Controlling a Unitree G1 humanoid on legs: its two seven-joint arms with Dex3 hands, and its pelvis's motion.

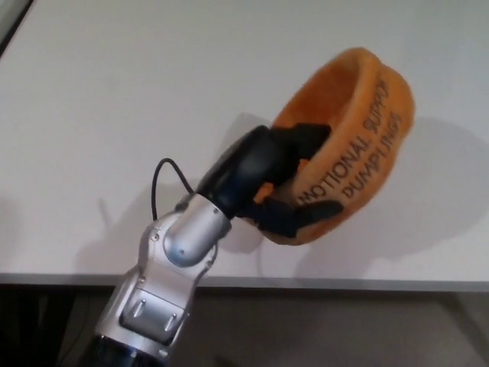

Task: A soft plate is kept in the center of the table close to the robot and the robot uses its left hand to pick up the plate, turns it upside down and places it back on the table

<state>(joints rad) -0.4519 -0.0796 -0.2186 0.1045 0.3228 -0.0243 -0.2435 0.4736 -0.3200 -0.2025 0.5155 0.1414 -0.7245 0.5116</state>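
The soft orange plate (359, 145), a floppy bowl-shaped thing with black lettering on its outer wall, hangs above the white table (137, 99), tilted steeply on its side with the outer wall facing me. My left hand (279, 180) is shut on its near rim, with the thumb (309, 215) across the lettered outside and black fingers over the inner edge. The silver forearm (172, 260) rises from the lower left. The plate's inside is mostly hidden. My right hand does not show.
The table's front edge (382, 283) runs across the bottom of the picture, with a darker floor band below it. A thin black cable (159, 183) loops off the wrist. A dark strip shows at the top left corner.
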